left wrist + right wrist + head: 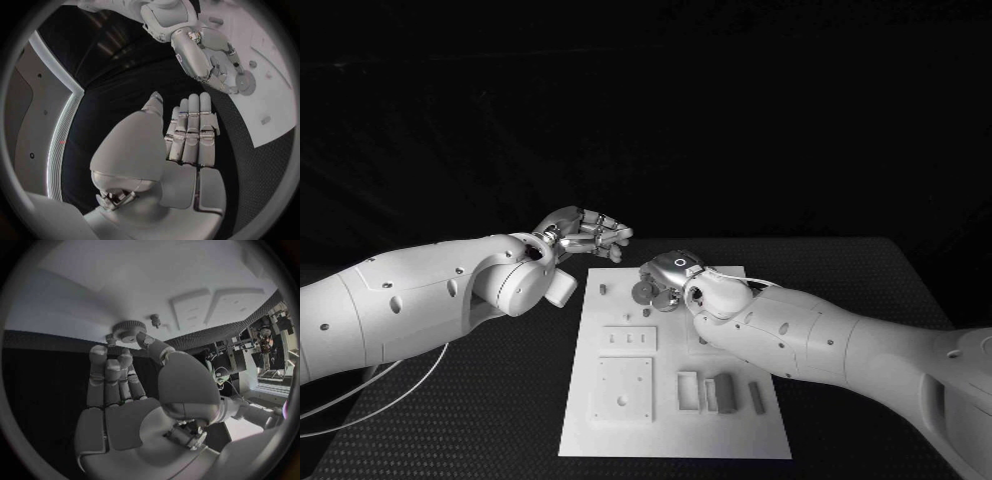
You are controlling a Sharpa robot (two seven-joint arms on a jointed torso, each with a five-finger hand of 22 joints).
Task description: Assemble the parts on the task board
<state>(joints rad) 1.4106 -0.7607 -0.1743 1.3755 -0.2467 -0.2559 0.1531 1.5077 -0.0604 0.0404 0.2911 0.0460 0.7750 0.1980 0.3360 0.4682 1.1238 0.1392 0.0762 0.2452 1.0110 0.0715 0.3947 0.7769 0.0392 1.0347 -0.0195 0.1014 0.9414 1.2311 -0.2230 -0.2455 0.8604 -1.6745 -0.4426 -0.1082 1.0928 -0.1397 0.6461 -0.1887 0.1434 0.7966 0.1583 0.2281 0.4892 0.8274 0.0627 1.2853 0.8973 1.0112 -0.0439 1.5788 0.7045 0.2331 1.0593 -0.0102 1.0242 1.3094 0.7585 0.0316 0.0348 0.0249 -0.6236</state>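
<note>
R hand [669, 280] sits over the far end of the task board [678, 440]. I see it pinching a round toothed gear [129, 330] between thumb and fingertips [98, 351]; the other fingers lie close together alongside. Gear is at the board surface nr the far edge, just beside a small upright peg [154, 319]; can't tell if gear is seated or only touching. From the L wrist cam the same gear [244, 83] shows as a flat disc under the R hand's fingers.

L hand [583, 232] hangs off the board's far-left corner, above the black table [877, 270], holding nothing. Its fingers [192, 125] are straight and pressed side by side, thumb a little apart.

Nearer my end of the board: two raised square plates [626, 365] w/ small holes, and a row of open trays and lying cylinders beside them, untouched.
</note>
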